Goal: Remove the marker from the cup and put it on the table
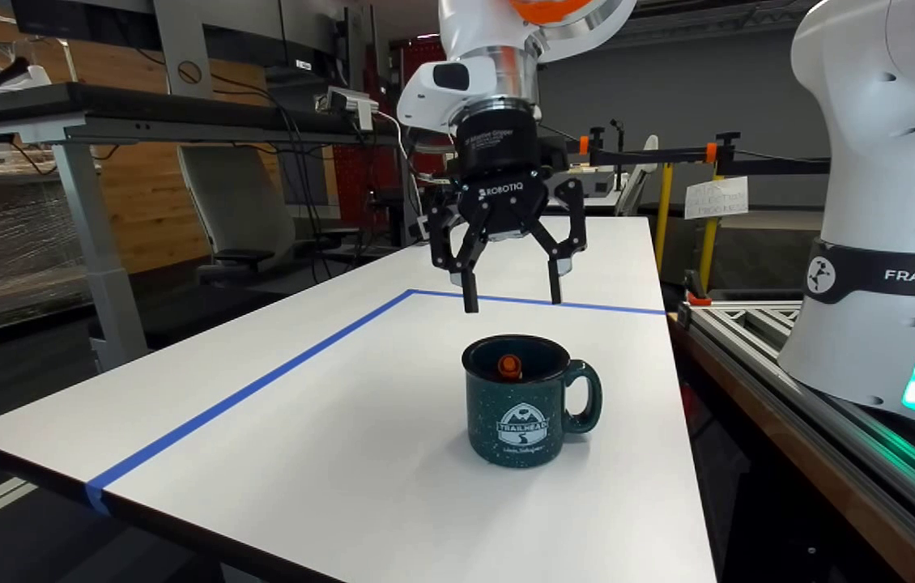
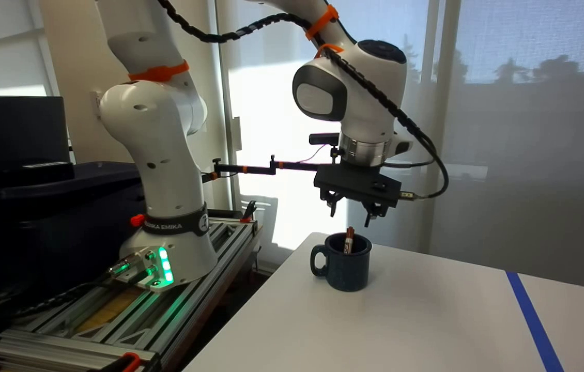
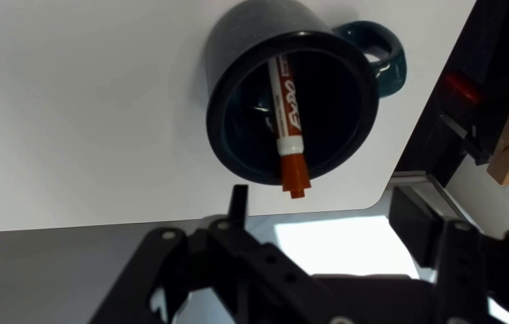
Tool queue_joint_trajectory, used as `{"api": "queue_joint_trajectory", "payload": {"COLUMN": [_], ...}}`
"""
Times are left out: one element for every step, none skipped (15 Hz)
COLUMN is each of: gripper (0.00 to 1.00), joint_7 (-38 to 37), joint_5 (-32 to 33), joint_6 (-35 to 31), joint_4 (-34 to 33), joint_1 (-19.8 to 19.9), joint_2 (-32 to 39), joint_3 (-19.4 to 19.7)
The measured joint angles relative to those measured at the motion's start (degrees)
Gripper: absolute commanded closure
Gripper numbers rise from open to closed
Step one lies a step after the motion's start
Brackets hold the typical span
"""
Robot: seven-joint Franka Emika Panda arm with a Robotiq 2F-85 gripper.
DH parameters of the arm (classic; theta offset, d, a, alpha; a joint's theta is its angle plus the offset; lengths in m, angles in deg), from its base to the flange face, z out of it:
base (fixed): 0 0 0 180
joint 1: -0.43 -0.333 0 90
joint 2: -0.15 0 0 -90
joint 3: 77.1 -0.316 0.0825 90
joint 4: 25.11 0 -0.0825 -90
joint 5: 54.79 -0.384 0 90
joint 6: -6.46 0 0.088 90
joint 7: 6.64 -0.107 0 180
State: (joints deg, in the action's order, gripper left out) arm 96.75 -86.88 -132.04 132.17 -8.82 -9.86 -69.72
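A dark green speckled cup (image 1: 490,405) stands upright on the white table (image 1: 328,453); it also shows in an exterior view (image 2: 344,274) and in the wrist view (image 3: 259,22). An orange-brown and white marker (image 3: 287,105) leans inside the cup with its capped end up, past the rim. The marker shows in both exterior views (image 1: 509,367) (image 2: 348,242); its lower end is hidden in the cup. My gripper (image 1: 512,304) is open and empty above the cup, fingers pointing down, apart from the marker. In the wrist view the fingertips (image 3: 320,198) are spread wide, on either side of the marker's cap.
The cup's handle (image 1: 585,397) points toward the robot base (image 1: 887,332). Blue tape (image 1: 263,382) marks lines on the table. A metal rail frame (image 2: 178,310) runs along the table's robot side. A desk (image 1: 101,113) and a chair (image 1: 235,202) stand beyond the table.
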Motion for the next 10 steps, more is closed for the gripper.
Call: {"api": "queue_joint_trajectory", "payload": {"gripper": [0.48, 0.5, 0.45, 0.4, 0.39, 0.36, 0.4, 0.39, 0.43, 0.43], "joint_7": [0.25, 0.47, 0.73, 1.13, 1.64, 2.04, 2.5, 3.03, 3.76, 4.37], "joint_5": [-0.38, -0.73, -1.11, -1.56, -2.18, -2.68, -3.1, -3.62, -4.22, -4.75], "joint_6": [-0.04, -0.12, -0.29, -0.59, -0.91, -1.31, -1.79, -1.99, -2.11, -2.23], "joint_4": [0.0, 0.0, 0.0, 0.0, 0.0, 0.0, 0.0, 0.0, 0.0, 0.0], "joint_1": [0.01, 0.03, 0.06, 0.14, 0.24, 0.38, 0.57, 0.82, 1.11, 1.4], "joint_2": [0.23, 0.48, 0.74, 1.01, 1.3, 1.64, 2.03, 2.42, 2.8, 3.15], "joint_3": [-0.14, -0.28, -0.43, -0.59, -0.72, -0.85, -0.96, -1.04, -1.1, -1.18]}}
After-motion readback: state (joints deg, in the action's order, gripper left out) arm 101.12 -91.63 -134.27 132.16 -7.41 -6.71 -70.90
